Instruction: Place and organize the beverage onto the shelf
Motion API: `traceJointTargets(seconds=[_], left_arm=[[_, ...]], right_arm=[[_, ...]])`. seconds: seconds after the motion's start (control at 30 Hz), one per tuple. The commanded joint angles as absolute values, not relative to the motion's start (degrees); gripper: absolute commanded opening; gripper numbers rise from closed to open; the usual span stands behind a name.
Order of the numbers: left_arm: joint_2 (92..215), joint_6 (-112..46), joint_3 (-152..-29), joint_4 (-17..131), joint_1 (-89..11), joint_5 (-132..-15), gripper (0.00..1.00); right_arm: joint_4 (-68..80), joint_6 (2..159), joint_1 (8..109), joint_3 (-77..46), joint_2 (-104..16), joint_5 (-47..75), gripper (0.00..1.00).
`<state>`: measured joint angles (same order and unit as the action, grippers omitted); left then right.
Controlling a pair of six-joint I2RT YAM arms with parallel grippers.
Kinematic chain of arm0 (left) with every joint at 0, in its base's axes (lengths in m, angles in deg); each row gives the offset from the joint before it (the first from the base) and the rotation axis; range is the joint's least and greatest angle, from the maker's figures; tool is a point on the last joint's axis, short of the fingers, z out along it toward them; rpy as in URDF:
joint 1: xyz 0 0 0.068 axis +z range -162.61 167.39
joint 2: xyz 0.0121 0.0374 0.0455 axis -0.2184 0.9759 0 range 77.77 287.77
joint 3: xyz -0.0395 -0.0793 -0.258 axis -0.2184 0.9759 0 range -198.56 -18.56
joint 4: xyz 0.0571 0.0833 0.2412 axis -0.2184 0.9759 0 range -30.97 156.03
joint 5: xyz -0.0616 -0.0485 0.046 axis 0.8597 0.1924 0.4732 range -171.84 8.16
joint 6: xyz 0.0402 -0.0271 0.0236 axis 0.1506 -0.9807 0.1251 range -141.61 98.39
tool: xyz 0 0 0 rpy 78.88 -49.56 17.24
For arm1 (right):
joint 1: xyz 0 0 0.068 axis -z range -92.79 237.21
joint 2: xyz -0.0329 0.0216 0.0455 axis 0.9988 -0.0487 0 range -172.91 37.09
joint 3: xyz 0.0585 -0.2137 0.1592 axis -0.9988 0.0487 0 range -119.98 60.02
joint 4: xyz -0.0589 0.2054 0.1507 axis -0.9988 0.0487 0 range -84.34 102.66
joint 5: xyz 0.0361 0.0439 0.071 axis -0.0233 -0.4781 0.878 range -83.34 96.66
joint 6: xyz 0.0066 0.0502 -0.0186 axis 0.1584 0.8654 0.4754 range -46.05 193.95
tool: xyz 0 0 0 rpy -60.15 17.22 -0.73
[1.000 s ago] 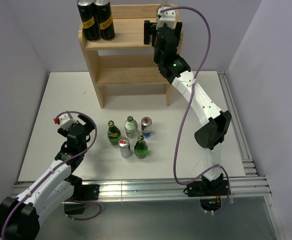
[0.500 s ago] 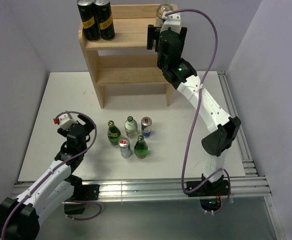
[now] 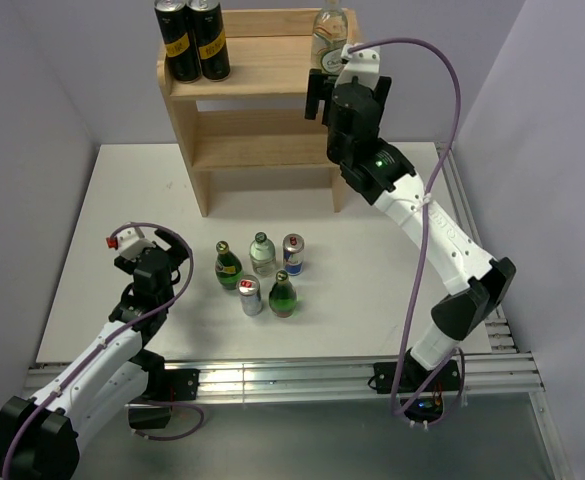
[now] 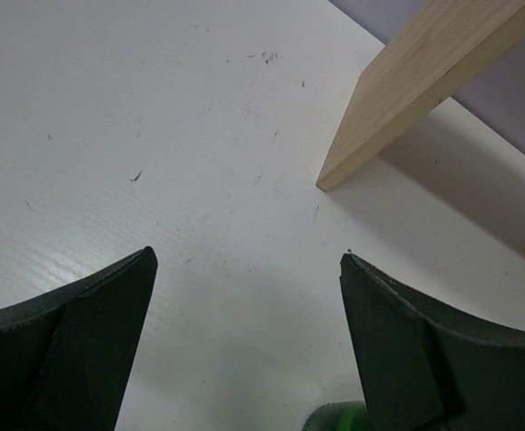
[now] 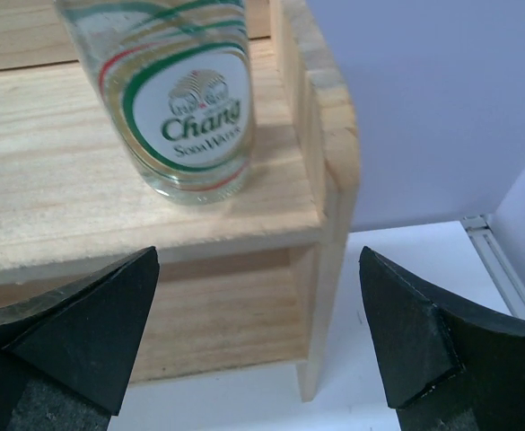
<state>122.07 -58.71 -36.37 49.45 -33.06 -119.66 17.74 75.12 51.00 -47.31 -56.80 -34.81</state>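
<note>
Resting low over the table point(image 3: 122, 200) at the left, the left gripper point(image 4: 244, 260) has its jaws well apart and holds nothing. Its wrist view shows bare table, a leg of the shelf point(image 4: 397, 99) and a sliver of green glass at the bottom edge. Two black cans point(image 3: 194, 40) stand side by side at the left end of the shelf's top tier. The lower tier looks bare.

On the table in front of the shelf, apart from it, five drinks wait in a close cluster: two green bottles point(image 3: 228, 266), a clear bottle point(image 3: 262, 254) and two small cans point(image 3: 293, 253).

At the right end of the top tier a Chang bottle point(image 5: 190, 99) stands upright, close to the side rim. The right gripper point(image 5: 258, 256) sits just in front of it, jaws spread wide and touching nothing.

The glass bottles are probably stiff, smooth and breakable, and tall enough to tip. A grip around the body below the shoulder looks safest. The cans likely have thin walls that dent, so a gentle squeeze at mid-height should do.
</note>
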Motion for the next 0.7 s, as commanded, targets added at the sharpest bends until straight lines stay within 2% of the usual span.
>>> traceJointTargets(seconds=[0.0, 0.2, 0.4, 0.5, 0.67], left_arm=[[121.3, -58.5, -38.4, 48.9, -33.3, -120.6, 0.9], [121.7, -58.5, -38.6, 48.9, -33.3, -120.5, 0.9], [121.7, -58.7, -38.6, 49.0, -33.2, -120.2, 0.9], [121.9, -58.6, -38.6, 48.9, -33.3, -120.1, 0.9], [122.2, -58.8, -38.8, 49.0, -33.3, -120.2, 0.9]], right_arm=[[17.4, 76.6, 49.3, -44.1, -51.6, -38.3, 1.0], [18.3, 81.5, 44.3, -32.5, -41.7, -40.2, 1.0], [19.6, 87.9, 32.4, -13.7, -30.3, -43.6, 1.0], [21.7, 95.6, 28.2, -3.6, -24.5, -40.0, 1.0], [15.9, 104.0, 19.5, 15.4, -13.8, -35.4, 1.0]])
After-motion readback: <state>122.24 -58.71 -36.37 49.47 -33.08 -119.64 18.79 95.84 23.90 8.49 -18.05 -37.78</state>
